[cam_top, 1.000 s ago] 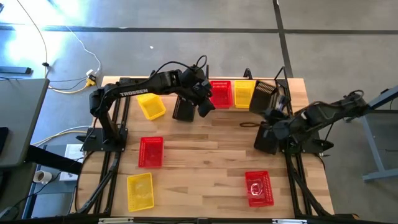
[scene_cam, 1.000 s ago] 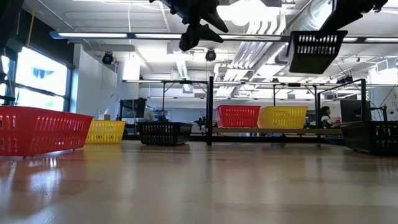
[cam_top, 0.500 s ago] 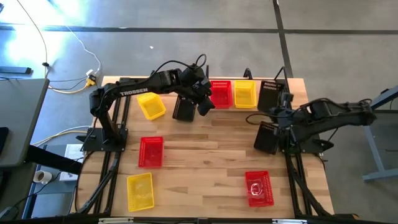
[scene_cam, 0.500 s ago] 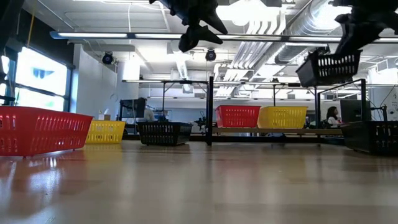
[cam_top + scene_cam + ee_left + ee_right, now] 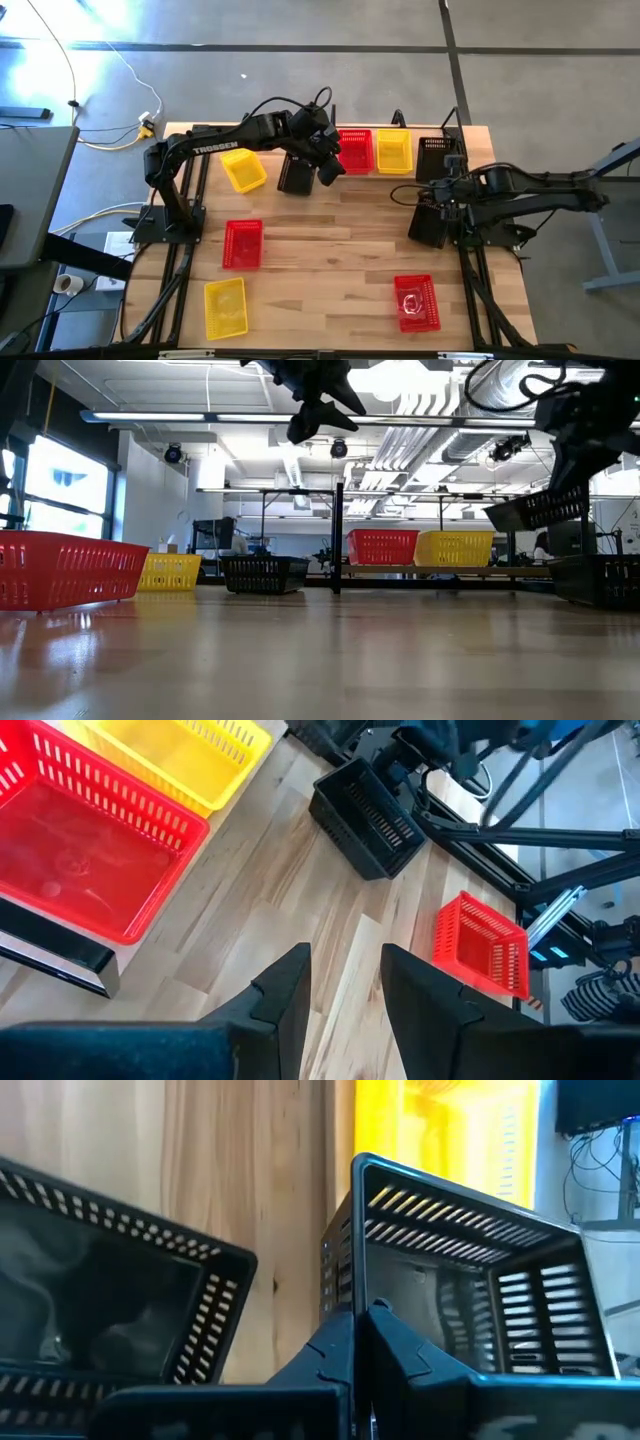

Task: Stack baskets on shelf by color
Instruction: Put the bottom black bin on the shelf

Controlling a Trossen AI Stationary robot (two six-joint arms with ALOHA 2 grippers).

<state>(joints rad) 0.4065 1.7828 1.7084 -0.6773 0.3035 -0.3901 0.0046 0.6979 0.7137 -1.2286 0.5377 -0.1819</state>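
The right gripper (image 5: 358, 1342) has its fingers clamped on the rim of a tilted black mesh basket (image 5: 470, 1270), held above the shelf (image 5: 395, 172) end beside the yellow basket (image 5: 393, 151).

Red (image 5: 355, 150) and yellow (image 5: 393, 152) perforated baskets are seen on a light-wood shelf (image 5: 440, 571) framed in black.

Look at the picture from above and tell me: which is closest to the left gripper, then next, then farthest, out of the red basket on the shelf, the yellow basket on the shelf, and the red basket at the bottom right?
From the left gripper:
1. Red basket on the shelf, just to its right.
2. Yellow basket on the shelf, one spot farther right.
3. Red basket at the bottom right, near the table's front edge.
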